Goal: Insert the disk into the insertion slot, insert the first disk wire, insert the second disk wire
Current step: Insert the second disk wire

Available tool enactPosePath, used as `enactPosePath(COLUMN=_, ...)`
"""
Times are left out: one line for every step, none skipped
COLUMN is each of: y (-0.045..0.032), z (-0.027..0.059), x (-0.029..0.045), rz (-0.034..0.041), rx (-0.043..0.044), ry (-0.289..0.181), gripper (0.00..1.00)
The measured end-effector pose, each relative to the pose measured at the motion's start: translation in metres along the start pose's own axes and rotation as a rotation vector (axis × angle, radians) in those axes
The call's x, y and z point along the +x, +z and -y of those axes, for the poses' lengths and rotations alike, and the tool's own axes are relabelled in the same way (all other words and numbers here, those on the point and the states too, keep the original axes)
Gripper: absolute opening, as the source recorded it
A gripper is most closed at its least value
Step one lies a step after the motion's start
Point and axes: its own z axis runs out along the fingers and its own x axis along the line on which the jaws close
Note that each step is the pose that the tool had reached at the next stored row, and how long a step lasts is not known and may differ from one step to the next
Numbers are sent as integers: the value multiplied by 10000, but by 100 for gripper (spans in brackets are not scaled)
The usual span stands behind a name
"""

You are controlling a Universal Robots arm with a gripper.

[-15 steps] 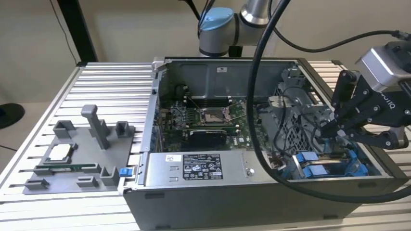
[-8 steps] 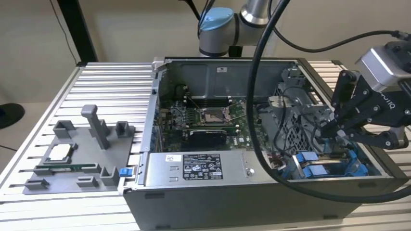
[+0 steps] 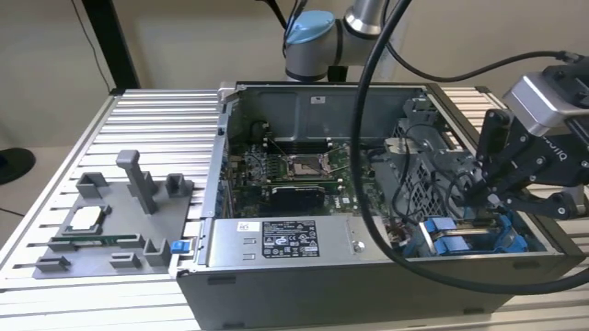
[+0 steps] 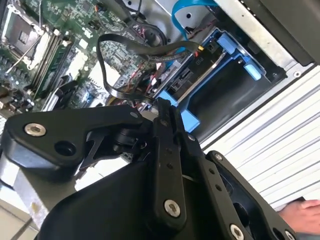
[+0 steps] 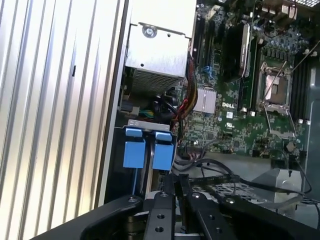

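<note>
Exterior view puts your black gripper [image 3: 490,200] low over the corner of the open dark grey computer case [image 3: 313,296] at the exterior view's right. It is just above the insertion slot [image 3: 460,243], the grey perforated metal bay with bright blue plastic rails.

In the second wrist view you see its fingers [image 4: 162,140] drawn tight together, tips pointing at the bay. A thin black flat wire [image 4: 102,65] loops over the green motherboard [image 4: 60,30] and comes down right beside those tips. You cannot tell whether the wire is pinched between them.

The disk, a flat drive in a bright blue plastic carrier frame [image 4: 231,46], lies inside the bay. Its metal face is too shadowed to make out. In the first wrist view, 2 bright blue tabs [image 5: 134,153] stand side by side at the bay's edge.

In the exterior view, a grey labelled power-supply box [image 3: 276,243] sits next to the bay, toward the exterior view's left. The case rests on a slatted aluminium table [image 3: 156,131], with a grey parts tray [image 3: 101,231] right beside the case. A person's hand [image 4: 304,215] rests at the table edge.
</note>
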Motion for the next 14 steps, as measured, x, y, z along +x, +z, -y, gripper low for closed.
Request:
enactPosePath(y=6, z=-2, x=-6, rz=-47, rx=76, ry=-11, gripper=0)
enactPosePath(y=11, z=-5, x=-11, rz=-92, rx=143, ry=-20, gripper=0)
enactPosePath(y=18, z=-8, x=-17, rz=-144, rx=221, ry=-29, gripper=0)
enactPosePath(y=23, z=-11, x=-22, rz=-189, rx=288, ry=-36, gripper=0)
enactPosePath(y=29, z=-14, x=-27, rz=-243, rx=363, ry=-46, gripper=0)
enactPosePath(y=35, z=-18, x=-31, rz=-297, rx=436, ry=-53, gripper=0)
enactPosePath(y=40, z=-22, x=-34, rz=-357, rx=509, ry=-59, gripper=0)
enactPosePath(y=44, z=-27, x=-36, rz=-425, rx=582, ry=-64, gripper=0)
enactPosePath(y=48, z=-33, x=-38, rz=-499, rx=652, ry=-67, gripper=0)
enactPosePath(y=53, z=-39, x=-39, rz=-578, rx=726, ry=-69, gripper=0)
enactPosePath(y=57, z=-45, x=-40, rz=-653, rx=792, ry=-72, gripper=0)
enactPosePath(y=61, z=-51, x=-41, rz=-734, rx=858, ry=-75, gripper=0)
enactPosePath(y=65, z=-55, x=-43, rz=-813, rx=917, ry=-78, gripper=0)
enactPosePath(y=68, z=-56, x=-45, rz=-889, rx=973, ry=-81, gripper=0)
